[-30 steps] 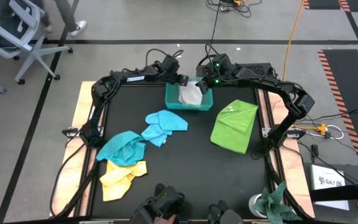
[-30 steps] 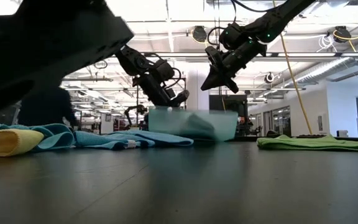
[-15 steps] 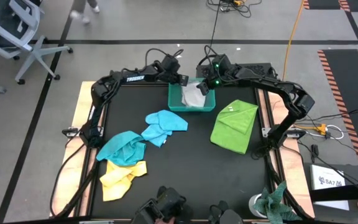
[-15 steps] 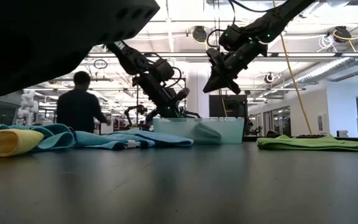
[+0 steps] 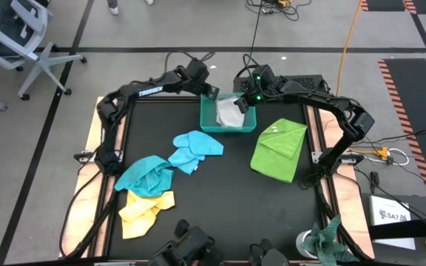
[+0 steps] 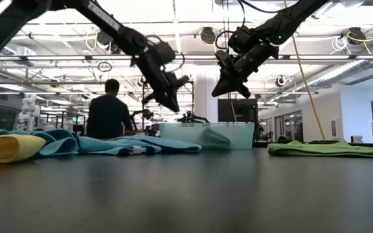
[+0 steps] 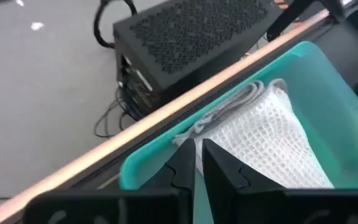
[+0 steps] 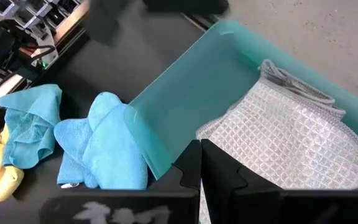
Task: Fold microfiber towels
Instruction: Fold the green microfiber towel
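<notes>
Above teal tray's (image 5: 228, 127) far rim, both pincers.

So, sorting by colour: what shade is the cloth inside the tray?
Pale grey waffle-weave cloth, clearest in the right wrist view.

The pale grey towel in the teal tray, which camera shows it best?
The right wrist view: the pale grey towel fills only part of the teal tray, its waffle weave and folded edge plain. The left wrist view shows part of it, the high view a small pale patch, and the low view barely a hump behind the tray wall.
</notes>
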Available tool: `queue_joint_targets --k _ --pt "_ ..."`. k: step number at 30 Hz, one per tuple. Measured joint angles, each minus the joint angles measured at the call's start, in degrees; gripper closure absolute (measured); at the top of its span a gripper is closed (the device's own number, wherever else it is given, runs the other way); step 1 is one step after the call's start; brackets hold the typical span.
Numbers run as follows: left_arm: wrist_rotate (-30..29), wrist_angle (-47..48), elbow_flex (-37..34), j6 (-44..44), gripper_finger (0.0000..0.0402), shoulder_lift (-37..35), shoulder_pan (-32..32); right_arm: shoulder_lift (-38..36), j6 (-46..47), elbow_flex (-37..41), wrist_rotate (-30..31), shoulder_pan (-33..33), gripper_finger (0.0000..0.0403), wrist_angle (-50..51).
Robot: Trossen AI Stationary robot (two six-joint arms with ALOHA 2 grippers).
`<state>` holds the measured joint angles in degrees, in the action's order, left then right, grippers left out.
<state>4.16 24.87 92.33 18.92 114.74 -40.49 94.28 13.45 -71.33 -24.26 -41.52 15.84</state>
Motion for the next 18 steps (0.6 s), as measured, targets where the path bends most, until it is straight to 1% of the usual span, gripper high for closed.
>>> queue_joint_targets --k 2,6,9,11,14,17,18 --pt "0.1 2.2 0.0 -0.5 0.0377 -2.6 0.1 -0.3 -2.6 0.0 0.0 0.0 0.0403 2.6" --pt "-1.3 8.9 0.0 -4.3 0.0387 -6.9 2.1 -2.9 -11.3 0.0 0.7 0.5 0.0403 14.2" --pt "-4.3 13.0 0.0 -9.5 0.0397 -9.0 4.5 -5.9 -17.3 0.0 6.4 1.5 0.0403 24.2" --pt "-4.7 16.3 0.0 -12.1 0.0398 -10.0 6.1 -8.1 -20.5 0.0 10.7 2.4 0.0403 30.3" --pt "-4.7 16.4 0.0 -12.8 0.0388 -10.0 8.6 -10.9 -21.4 0.0 14.0 3.2 0.0403 36.8" --pt "-4.8 16.0 0.0 -12.4 0.0377 -9.8 10.4 -12.5 -17.2 0.0 14.2 3.4 0.0403 40.9" --pt "-5.3 15.3 0.0 -12.4 0.0375 -9.6 11.0 -12.8 -16.0 0.0 15.1 3.4 0.0403 41.9"
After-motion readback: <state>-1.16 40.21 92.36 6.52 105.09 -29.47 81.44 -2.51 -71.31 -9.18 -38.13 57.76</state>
